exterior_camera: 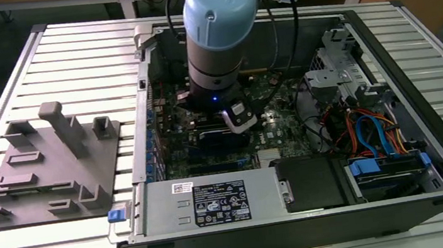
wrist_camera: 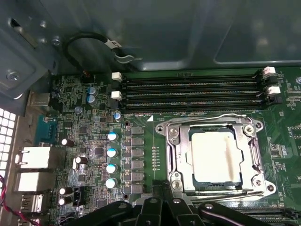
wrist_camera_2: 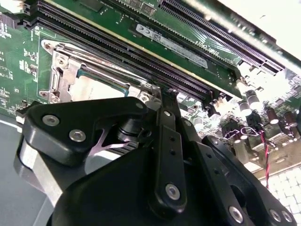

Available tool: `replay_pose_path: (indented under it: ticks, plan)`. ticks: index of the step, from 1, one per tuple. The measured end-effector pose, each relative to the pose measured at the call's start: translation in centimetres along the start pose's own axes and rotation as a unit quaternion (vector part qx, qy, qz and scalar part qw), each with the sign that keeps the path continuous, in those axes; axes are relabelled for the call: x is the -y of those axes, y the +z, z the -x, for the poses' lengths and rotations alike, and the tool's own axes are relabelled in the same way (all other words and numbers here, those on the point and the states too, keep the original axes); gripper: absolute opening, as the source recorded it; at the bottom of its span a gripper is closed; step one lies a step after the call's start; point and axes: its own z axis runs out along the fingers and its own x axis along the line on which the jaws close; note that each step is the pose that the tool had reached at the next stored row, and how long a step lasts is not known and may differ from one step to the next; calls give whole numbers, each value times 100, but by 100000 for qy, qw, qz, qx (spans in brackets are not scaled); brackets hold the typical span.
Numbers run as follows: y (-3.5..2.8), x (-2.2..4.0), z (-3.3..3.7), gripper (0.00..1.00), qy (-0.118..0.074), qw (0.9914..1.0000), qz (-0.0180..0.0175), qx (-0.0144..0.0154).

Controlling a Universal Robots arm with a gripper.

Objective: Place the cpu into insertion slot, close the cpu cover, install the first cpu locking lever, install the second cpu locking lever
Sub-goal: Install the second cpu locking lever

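Gripper [wrist_camera: 162, 200] fingers look closed together holding nothing, tip just beside insertion slot [wrist_camera: 214, 157] where cpu [wrist_camera: 213, 157] sits under lowered cpu cover [wrist_camera: 174, 155]; risk: fingertip slipping off thin lever wire, scraping nearby board parts.

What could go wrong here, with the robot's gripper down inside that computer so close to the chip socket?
1. The gripper sits right at the edge of the cover over the cpu; a push off target could bend the thin frame or scrape the board.
2. Empty memory slots run just beside the socket, so a sideways slip could knock their clips.
3. Loose cables lie near the arm and could snag.
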Motion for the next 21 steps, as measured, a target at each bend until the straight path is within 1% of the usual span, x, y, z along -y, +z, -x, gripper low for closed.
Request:
replay_pose_path:
  ticks: [3, 13, 14, 21]
  plan:
    - [-16, -6, -3, 10, 4, 100000, -5, -6]
    - [-167, -53, -16, 10, 2, 100000, 1, -3]
    - [-175, -56, -17, 10, 2, 100000, 4, -3]
    - [-175, -56, -17, 10, 2, 100000, 81, -7]
